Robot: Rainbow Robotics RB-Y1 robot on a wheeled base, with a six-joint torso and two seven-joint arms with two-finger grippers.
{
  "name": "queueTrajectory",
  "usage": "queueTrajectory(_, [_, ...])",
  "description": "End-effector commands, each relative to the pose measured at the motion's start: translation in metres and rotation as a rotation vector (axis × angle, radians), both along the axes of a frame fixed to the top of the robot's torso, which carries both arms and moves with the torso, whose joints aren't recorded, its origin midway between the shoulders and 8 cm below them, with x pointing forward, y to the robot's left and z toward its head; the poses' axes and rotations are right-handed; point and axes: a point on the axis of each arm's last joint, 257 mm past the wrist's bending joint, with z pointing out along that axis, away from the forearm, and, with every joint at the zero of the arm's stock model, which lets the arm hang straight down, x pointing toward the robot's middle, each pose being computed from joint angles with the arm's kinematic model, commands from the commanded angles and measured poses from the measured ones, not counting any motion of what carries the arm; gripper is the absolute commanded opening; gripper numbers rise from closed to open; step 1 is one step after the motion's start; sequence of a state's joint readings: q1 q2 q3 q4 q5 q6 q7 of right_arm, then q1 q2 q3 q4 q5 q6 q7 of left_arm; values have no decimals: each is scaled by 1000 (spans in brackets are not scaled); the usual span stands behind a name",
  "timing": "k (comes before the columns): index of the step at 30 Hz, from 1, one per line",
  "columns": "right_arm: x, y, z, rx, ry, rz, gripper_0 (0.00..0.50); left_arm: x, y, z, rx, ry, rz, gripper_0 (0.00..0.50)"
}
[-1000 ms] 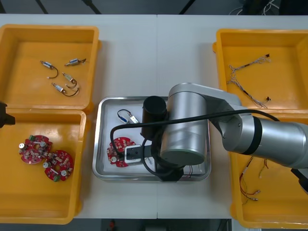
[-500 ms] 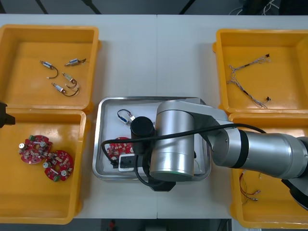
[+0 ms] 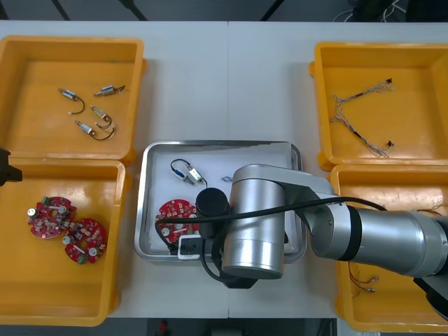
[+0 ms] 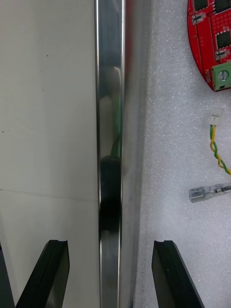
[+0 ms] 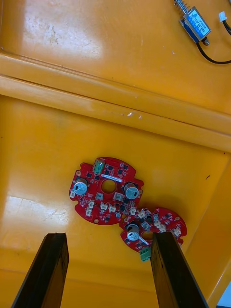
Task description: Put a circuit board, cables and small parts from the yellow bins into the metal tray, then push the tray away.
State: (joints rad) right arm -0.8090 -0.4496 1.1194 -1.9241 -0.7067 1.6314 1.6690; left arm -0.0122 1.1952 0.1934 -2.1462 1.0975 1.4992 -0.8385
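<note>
Both jaws wide, empty: right seemingly astride tray [image 4: 109, 144] rim on table [image 4: 48, 120]; left above yellow bin [image 5: 48, 144].

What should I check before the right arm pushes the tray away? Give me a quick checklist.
1. Load in the metal tray: circuit board, small metal part and twisted cable lie inside: ok.
2. Is the right gripper open and straddling the tray's near rim: ok.
3. Does it already touch the rim: cannot tell.
4. Path: the table beyond the tray's far rim, between the yellow bins, has nothing in the way: ok.
5. Is the left gripper out of the way: open above the bin of circuit boards, away from the tray: ok.
</note>
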Motion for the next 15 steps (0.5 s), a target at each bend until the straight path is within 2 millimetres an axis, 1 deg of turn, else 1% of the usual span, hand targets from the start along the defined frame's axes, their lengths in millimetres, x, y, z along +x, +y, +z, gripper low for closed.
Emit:
queueTrajectory(1, [-13, 13, -9, 22, 3, 28, 500, -2, 3, 8, 80, -9, -105, 500])
queueTrajectory(7, [-12, 13, -13, 28, -9, 22, 500, -2, 3, 8, 80, -9, -105, 500])
queueTrajectory(12, [-11, 14, -13, 30, -18, 22, 495, -2, 3, 8, 80, -9, -105, 500])
queueTrajectory(13, [-11, 14, -13, 29, -19, 19, 417, -2, 3, 8, 80, -9, -105, 500])
queueTrajectory(14, [-12, 16, -12, 32, -19, 22, 364, -2, 3, 8, 80, -9, -105, 500])
queueTrajectory(15, [-11, 16, -12, 32, -20, 22, 266, -2, 3, 8, 80, -9, -105, 500])
